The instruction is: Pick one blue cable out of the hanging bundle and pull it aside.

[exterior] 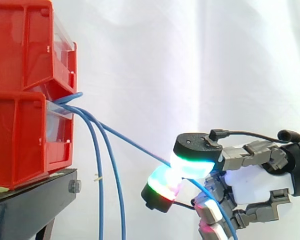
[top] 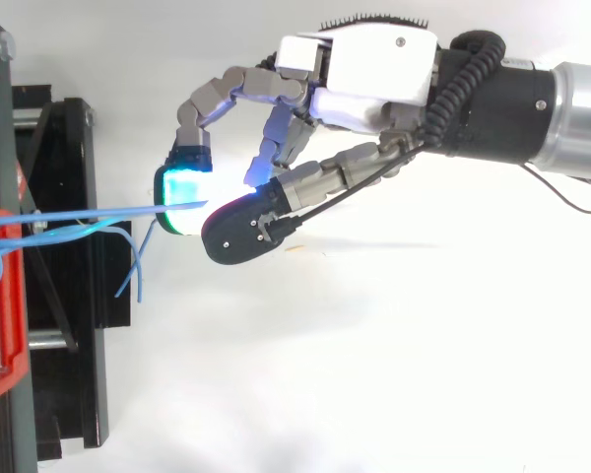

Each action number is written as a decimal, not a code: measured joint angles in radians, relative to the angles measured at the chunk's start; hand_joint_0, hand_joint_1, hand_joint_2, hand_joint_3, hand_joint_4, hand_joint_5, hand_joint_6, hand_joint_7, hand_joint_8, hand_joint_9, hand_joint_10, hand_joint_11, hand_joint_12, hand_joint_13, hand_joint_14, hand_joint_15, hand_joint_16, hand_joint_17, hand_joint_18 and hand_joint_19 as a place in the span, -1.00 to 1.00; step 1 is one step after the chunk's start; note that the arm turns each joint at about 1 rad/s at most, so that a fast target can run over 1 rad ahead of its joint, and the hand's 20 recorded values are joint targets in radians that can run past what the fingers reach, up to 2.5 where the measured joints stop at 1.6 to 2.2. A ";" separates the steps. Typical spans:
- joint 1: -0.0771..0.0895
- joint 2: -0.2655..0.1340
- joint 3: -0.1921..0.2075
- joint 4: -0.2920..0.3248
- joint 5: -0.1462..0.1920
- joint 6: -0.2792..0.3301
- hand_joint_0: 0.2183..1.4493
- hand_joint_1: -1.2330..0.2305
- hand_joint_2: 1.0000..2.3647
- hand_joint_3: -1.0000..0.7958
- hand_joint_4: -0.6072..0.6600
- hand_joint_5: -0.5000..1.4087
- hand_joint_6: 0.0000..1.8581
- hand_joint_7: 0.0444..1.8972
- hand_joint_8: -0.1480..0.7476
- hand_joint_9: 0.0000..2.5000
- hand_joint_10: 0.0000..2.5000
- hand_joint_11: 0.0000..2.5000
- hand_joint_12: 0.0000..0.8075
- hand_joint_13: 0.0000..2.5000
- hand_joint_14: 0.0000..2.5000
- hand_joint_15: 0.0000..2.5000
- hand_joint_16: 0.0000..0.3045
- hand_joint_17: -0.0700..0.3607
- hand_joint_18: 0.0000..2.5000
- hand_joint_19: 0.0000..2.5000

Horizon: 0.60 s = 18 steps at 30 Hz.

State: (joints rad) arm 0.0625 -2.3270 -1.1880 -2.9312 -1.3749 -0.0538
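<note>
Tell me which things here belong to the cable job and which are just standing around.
Job: hand, pinched blue cable, hanging blue cables.
Just there: red bins, black stand, white curtain.

light: bright, even | curtain [exterior: 190, 50]: glaring white | shadows: faint, soft

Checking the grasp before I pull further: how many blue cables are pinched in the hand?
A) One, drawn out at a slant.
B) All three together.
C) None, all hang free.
A: one blue cable runs slanted from the red bins into the hand's pinching pads, while two other cables hang straight down.
</note>
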 measured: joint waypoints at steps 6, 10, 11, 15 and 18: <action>0.000 0.000 -0.001 0.000 0.000 0.000 -0.33 -0.38 -1.00 0.02 -0.32 -0.50 -0.05 0.09 -0.05 0.01 -0.99 -0.55 -0.15 -0.11 -0.98 -0.42 -0.64 -0.11 -0.29 -0.65; 0.000 0.000 -0.001 0.000 0.000 0.000 -0.33 -0.38 -1.00 0.02 -0.31 -0.50 -0.05 0.09 -0.04 0.01 -0.99 -0.55 -0.16 -0.11 -0.98 -0.42 -0.65 -0.11 -0.29 -0.65; 0.000 0.000 -0.001 0.000 0.000 0.000 -0.33 -0.38 -1.00 0.02 -0.31 -0.50 -0.05 0.09 -0.05 0.01 -0.98 -0.55 -0.15 -0.11 -0.98 -0.42 -0.64 -0.11 -0.29 -0.65; 0.000 0.000 -0.001 0.001 0.000 0.000 -0.33 -0.38 -1.00 0.02 -0.31 -0.50 -0.05 0.08 -0.04 0.02 -0.99 -0.54 -0.16 -0.10 -0.98 -0.43 -0.65 -0.11 -0.29 -0.65; 0.000 0.000 -0.001 0.001 0.000 0.000 -0.33 -0.38 -0.99 0.02 -0.31 -0.50 -0.05 0.08 -0.05 0.02 -0.98 -0.54 -0.16 -0.10 -0.98 -0.42 -0.65 -0.11 -0.29 -0.65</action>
State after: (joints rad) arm 0.0629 -2.3270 -1.1888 -2.9302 -1.3749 -0.0539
